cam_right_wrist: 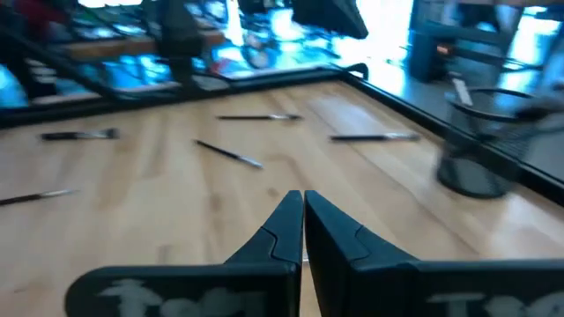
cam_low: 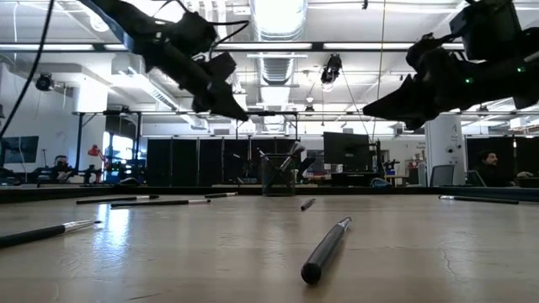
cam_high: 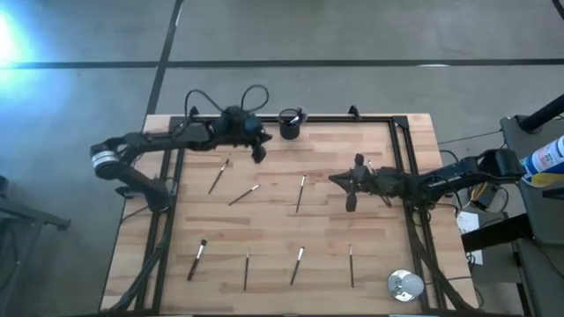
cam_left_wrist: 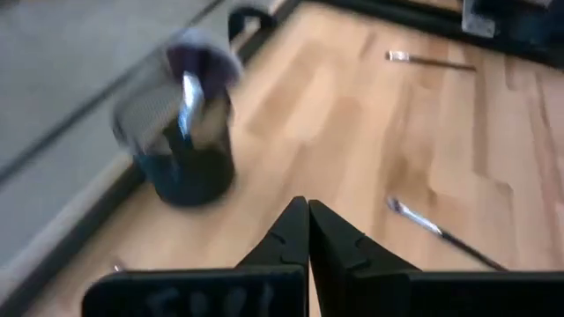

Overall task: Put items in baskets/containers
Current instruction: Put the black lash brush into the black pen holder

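High view: left claw (cam_high: pixel 258 151) pinched together, empty, just left of cup (cam_high: pixel 290 124) at top centre. Right claw (cam_high: pixel 339 180) likewise together, idle mid-right. Next, judging: pick nearest brush (cam_high: pixel 218 176).

Left arm reaches in from the table's left edge, elbow bent, forearm running toward the far side; left gripper (cam_high: pixel 258 153) hangs above the surface, its fingers (cam_left_wrist: pixel 284 236) pressed together with nothing between them. Right arm enters from the right edge, stretched level toward the centre; right gripper (cam_high: pixel 336 180) is raised off the table, fingers (cam_right_wrist: pixel 280 231) likewise closed and empty.
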Controlling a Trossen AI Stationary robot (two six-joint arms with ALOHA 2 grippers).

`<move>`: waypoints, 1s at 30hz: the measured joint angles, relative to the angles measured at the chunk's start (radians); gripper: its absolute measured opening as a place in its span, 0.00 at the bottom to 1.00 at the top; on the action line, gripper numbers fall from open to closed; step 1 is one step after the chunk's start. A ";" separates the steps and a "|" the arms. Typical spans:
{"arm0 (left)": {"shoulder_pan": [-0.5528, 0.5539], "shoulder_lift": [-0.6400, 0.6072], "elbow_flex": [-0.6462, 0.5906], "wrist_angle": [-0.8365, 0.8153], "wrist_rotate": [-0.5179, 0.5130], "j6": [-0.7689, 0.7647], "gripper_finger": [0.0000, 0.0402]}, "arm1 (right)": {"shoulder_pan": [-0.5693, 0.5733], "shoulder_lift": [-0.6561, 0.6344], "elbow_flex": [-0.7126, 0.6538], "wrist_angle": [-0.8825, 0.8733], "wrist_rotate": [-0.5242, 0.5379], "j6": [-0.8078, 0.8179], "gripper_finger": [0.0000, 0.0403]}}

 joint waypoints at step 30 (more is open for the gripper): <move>0.121 0.011 -0.136 -0.569 -0.228 -0.426 0.24 | 0.000 0.000 0.006 0.030 -0.015 -0.028 0.02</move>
